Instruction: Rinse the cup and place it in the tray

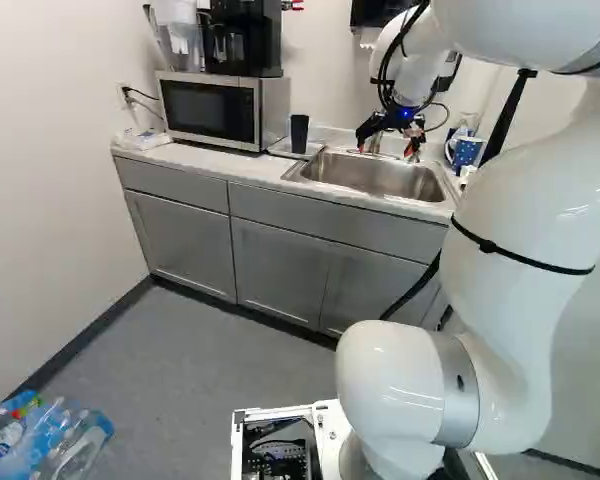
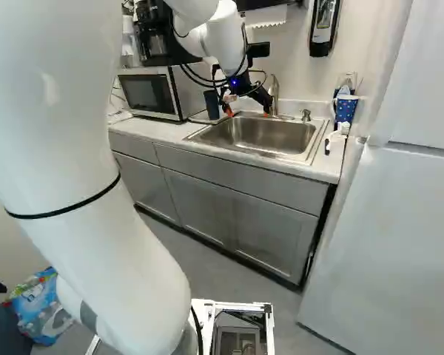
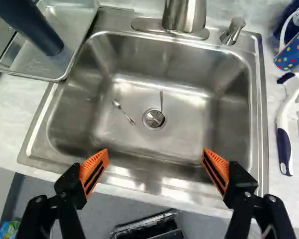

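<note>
Wrist view: looks down into the sink (image 3: 189,134), where a spoon (image 3: 117,104) lies beside the drain (image 3: 154,119) and a second utensil's handle (image 3: 161,101) reaches to it; neither base view shows these.
Right base view: adds a white refrigerator (image 2: 385,244) and a wall dispenser (image 2: 324,26), which the left base view lacks.
Left base view: shows the cup (image 1: 299,134) between the microwave (image 1: 210,108) and the sink, whole from top to foot; the wrist view shows only its lower part.
Cup: dark, standing in the metal tray (image 3: 77,17) on the counter (image 3: 15,104), near the tray's sink-side edge, apart from the gripper (image 1: 387,151).
Long axis: upright, top end toward the ceiling, foot down on the tray; whether its mouth is uppermost I cannot tell.
Spoon: bowl away from the gripper, handle slanting back toward the drain.
Fingers: spread wide above the sink's near side, orange pads (image 3: 94,169) facing each other, nothing between them.
Brush: white and dark blue, on the counter beside the sink, below a dotted mug (image 3: 295,50).
</note>
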Tool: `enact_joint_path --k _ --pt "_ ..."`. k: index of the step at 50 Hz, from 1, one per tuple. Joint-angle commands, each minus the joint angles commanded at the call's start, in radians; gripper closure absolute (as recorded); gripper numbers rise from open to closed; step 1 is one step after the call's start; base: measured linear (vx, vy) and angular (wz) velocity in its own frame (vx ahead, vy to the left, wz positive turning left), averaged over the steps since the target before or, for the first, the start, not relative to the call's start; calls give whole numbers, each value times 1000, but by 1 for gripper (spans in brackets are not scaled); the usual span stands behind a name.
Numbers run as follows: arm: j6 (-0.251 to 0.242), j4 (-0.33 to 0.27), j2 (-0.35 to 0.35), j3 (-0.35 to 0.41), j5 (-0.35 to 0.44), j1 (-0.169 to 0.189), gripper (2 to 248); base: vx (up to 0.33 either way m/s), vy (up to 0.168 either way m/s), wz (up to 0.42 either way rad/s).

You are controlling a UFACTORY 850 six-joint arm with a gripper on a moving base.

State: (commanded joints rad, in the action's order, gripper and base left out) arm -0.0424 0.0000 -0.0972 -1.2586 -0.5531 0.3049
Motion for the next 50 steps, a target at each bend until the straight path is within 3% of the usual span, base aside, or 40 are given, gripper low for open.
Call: enact_joint_path --k 50 --pt "0 0 0 0 0 0 3 -133 64 -286"
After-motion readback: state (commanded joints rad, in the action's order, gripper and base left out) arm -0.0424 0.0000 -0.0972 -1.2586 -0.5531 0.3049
